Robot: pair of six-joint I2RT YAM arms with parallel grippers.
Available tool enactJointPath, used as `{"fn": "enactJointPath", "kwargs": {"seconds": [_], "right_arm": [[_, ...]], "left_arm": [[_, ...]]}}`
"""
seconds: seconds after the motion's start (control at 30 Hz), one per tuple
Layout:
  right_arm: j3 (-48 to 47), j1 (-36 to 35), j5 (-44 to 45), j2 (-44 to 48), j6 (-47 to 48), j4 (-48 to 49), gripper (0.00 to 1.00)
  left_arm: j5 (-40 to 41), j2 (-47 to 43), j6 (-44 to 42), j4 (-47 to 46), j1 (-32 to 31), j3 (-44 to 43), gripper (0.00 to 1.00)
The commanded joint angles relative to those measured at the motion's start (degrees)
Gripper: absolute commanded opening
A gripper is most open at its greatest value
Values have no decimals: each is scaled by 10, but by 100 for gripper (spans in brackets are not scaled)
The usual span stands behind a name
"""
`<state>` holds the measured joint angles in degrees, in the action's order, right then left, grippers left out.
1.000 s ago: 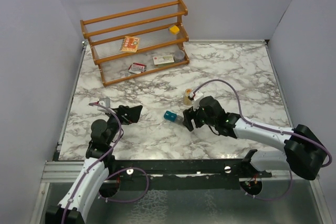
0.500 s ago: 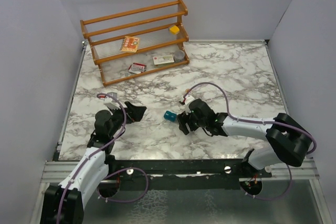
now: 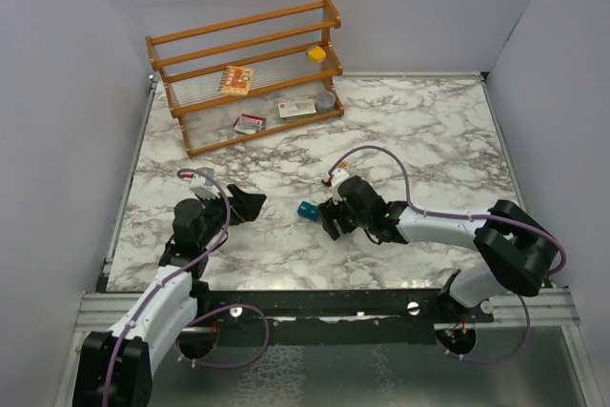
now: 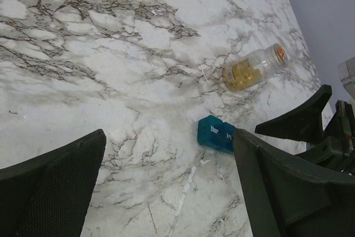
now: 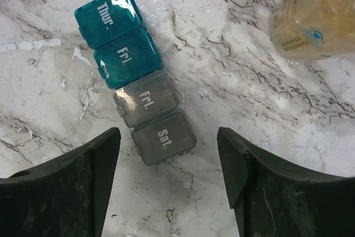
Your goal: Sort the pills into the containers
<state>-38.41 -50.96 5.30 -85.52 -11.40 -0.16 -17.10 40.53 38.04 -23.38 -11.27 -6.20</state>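
The containers [image 5: 138, 79] are a short strip of joined compartments lying flat on the marble: two teal ones marked Thur. and Fri., then two grey ones marked Fri. and Sat. My right gripper [image 5: 166, 137] is open, with a finger on each side of the grey Sat. end and touching nothing. The pills are yellowish, inside a clear bottle [image 5: 316, 15] standing upright just beyond. From above, the teal end [image 3: 307, 210] shows left of the right gripper [image 3: 329, 221]. My left gripper [image 3: 250, 205] is wide open and empty, facing the teal compartments [image 4: 216, 133] and the bottle [image 4: 252, 69].
A wooden rack [image 3: 248, 40] stands at the back left, with flat printed packets [image 3: 235, 79], a yellow block [image 3: 316, 52] and a small grey tin [image 3: 326, 99] on or beside it. Grey walls close in the table on the left, back and right.
The right gripper has lowered over the strip's grey end. The left gripper has swung slightly right toward the teal end. Nothing was grasped.
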Motion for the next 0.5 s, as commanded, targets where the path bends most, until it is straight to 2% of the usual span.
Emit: {"fn": "enactJointPath", "kwargs": {"seconds": [0.0, 0.23, 0.47], "right_arm": [[-12, -5, 19, 4, 9, 12, 70], [-12, -5, 15, -9, 10, 17, 65], [-14, -4, 1, -12, 11, 12, 64]], "left_arm": [[0, 9, 7, -9, -1, -9, 99], [-3, 2, 8, -9, -1, -8, 99], [-6, 6, 9, -9, -1, -8, 99]]}}
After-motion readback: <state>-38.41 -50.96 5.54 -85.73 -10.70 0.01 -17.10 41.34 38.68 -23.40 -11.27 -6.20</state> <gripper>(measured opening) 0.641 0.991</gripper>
